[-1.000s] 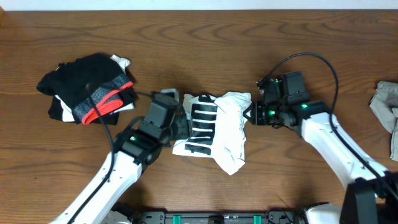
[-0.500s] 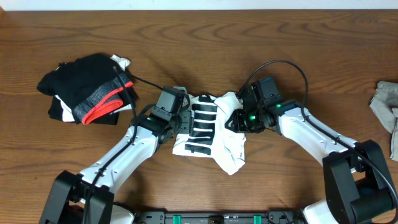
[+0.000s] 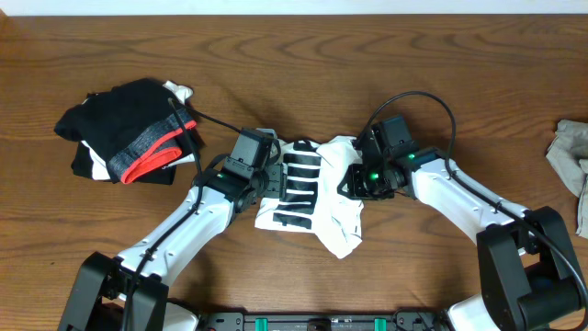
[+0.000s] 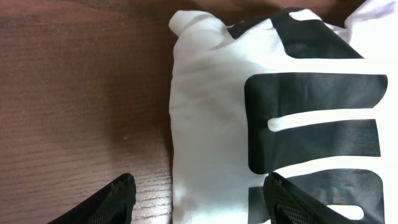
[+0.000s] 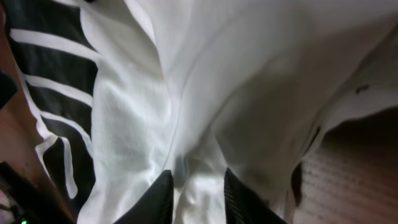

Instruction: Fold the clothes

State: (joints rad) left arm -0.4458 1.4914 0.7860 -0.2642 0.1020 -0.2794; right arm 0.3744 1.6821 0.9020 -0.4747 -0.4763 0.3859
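- One white T-shirt [image 3: 331,211]: lies bunched and creased at the middle of the table [image 3: 294,64] in the overhead view, with a loose flap trailing toward 5 o'clock.
- One block of black lettering [image 3: 301,184]: faces up on the shirt's 9 o'clock half, with its bars stacked from 12 down to 6.
- Two arms with two grippers: reach in from the 6 o'clock edge, one on each flank of the shirt.
- Left gripper [image 3: 268,184]: sits at the shirt's 9 o'clock edge. Shows two fingers [image 4: 115,196] in its wrist view, spread wide, one over bare wood and the other over printed fabric. Grips nothing between them; cannot tell whether the tips touch the cloth.
- Right gripper [image 3: 353,180]: sits on the shirt's 3 o'clock side, slightly toward 2. Shows two fingers [image 5: 155,199] in its wrist view, set narrow, with white cloth beneath them, not yet pinched.
- One heap of black garments [image 3: 119,129]: lies at 10 o'clock of the shirt, well apart from it. Shows one grey-and-red band along its 5 o'clock edge and bits of white fabric at its 1 o'clock corner.
- One grey-beige cloth [image 3: 571,156]: lies at the table's 3 o'clock edge, partly cut off by the frame and well apart from the shirt.
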